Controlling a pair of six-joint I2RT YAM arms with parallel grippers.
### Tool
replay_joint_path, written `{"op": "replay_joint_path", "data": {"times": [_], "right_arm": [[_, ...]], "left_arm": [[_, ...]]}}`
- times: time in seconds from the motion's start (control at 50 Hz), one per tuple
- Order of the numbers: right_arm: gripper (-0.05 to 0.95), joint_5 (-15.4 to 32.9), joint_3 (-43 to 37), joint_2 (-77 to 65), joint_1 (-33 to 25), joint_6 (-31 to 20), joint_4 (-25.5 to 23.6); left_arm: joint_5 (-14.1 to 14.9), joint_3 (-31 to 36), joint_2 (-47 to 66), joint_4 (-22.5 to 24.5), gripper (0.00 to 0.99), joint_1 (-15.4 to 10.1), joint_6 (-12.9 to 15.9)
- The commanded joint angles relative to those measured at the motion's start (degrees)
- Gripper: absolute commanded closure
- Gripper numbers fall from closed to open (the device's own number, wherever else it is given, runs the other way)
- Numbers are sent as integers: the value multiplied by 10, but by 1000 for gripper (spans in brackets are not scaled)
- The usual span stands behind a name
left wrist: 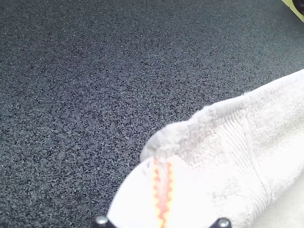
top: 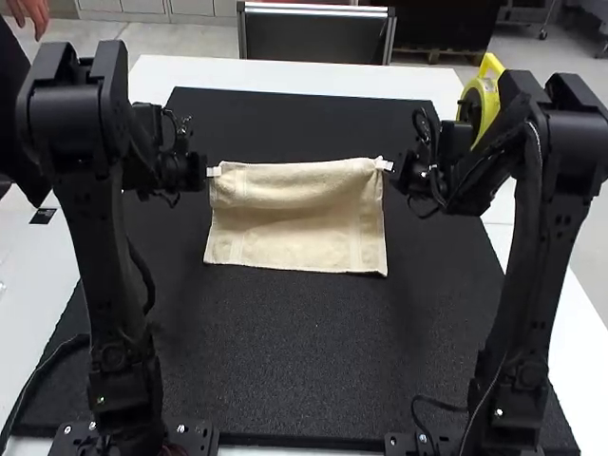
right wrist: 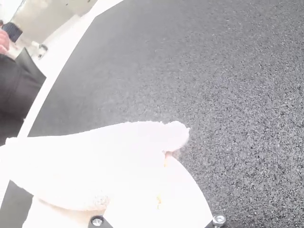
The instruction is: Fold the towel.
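While left pincer (top: 213,172) and right pincer (top: 385,164) clench corners, the towel (top: 294,245) stretches longest crosswise.

From here I see a cream towel (top: 294,223) with ribbed bands, speckled black mat (top: 313,361), white table (top: 190,74) and yellow-and-black case (top: 484,95).

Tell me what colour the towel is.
The towel is cream, seen best in the high view.
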Motion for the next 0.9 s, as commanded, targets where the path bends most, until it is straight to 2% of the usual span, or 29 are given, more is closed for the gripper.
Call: {"op": "replay_joint_path", "data": {"times": [0.0, 0.64, 0.88], "right_arm": [[923, -8, -8, -30, -12, 7, 6], [923, -25, -72, -84, -31, 5, 1], [923, -30, -93, -96, -32, 4, 1]], "left_arm": [[7, -2, -23, 0, 969, 7, 7], [8, -37, -40, 2, 969, 7, 8], [9, -38, -47, -4, 969, 16, 8]]}}
